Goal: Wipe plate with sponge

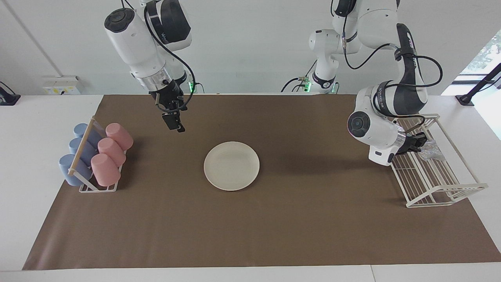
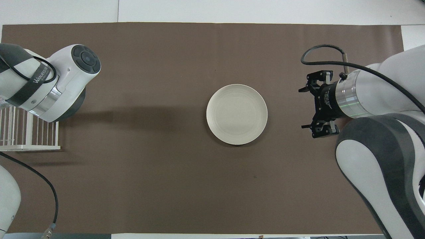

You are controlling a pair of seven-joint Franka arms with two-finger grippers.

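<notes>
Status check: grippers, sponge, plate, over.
Left gripper shut on sponge in wire rack. Right gripper open, over mat. Plate bare, path unobstructed.

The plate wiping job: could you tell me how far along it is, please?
Done: nothing on the plate itself, which lies bare mid-table. In hand: the left gripper is shut on the sponge at the white wire rack. Left: carrying it over and wiping. The right gripper hangs open near the plate.

White table [image 1: 35,113] — brown mat [image 1: 313,219], plate [image 1: 231,165], two racks [image 1: 434,172] [image 1: 94,184].
</notes>
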